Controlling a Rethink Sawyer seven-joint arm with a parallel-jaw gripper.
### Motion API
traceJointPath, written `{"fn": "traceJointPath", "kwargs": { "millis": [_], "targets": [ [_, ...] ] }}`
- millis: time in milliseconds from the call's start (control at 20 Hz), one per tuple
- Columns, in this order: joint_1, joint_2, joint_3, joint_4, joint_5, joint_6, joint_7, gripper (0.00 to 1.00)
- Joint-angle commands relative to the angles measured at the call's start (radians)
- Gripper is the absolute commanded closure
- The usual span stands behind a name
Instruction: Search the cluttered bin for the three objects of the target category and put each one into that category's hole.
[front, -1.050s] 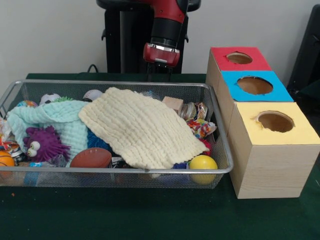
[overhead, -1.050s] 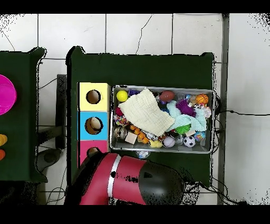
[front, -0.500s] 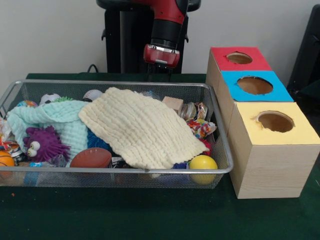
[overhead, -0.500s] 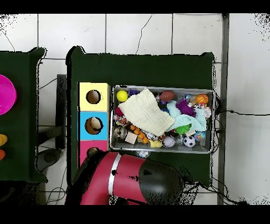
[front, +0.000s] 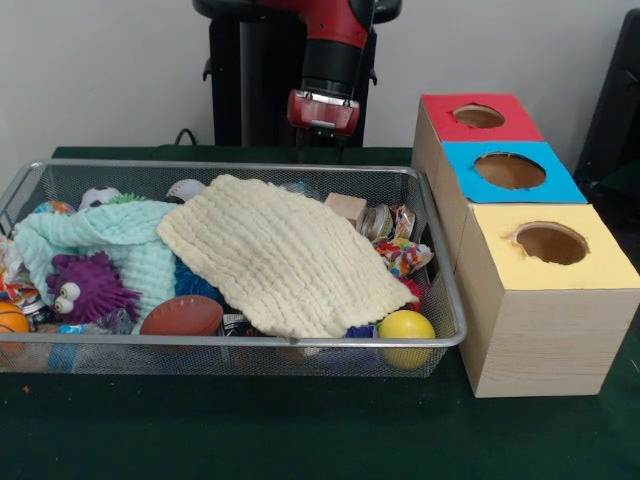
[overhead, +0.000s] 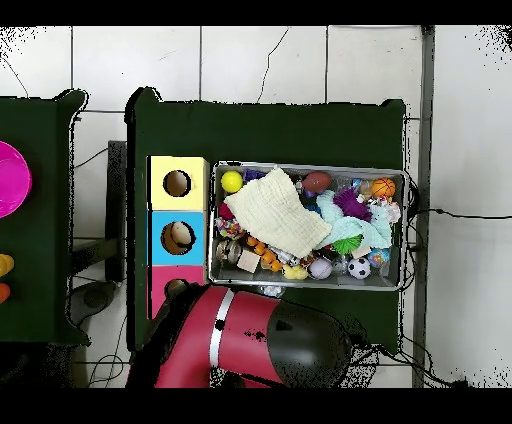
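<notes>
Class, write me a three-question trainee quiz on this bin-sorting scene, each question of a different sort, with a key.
1. True or false: the cream cloth lies on top of the clutter in the wire bin.
2. Which box top is nearest the yellow ball? A red, B blue, C yellow.
3. Fill in: the purple toy rests against the mint ____.

Key: 1 true; 2 C, the yellow box; 3 cloth.

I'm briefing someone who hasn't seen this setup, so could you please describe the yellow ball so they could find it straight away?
Start at the wire mesh bin beside the three wooden boxes. Go to its front corner nearest the yellow-topped box, just past the edge of the cream cloth. The yellow ball sits there against the mesh: plain, smooth and solid yellow, unlike the brown football.
</notes>
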Motion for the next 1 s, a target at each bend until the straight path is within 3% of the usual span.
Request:
{"fn": "traceJointPath", "kwargs": {
  "millis": [50,400,700,1000],
  "targets": [
    [-0.033,0.064,0.019,-0.206,-0.002,-0.077,0.207,0.0],
    [-0.049,0.083,0.008,-0.224,-0.018,-0.112,0.21,0.0],
    [-0.054,0.119,-0.001,-0.205,0.035,-0.277,0.224,0.0],
    [-0.071,0.139,-0.002,-0.206,0.047,-0.371,0.217,0.0]
  ]
}}
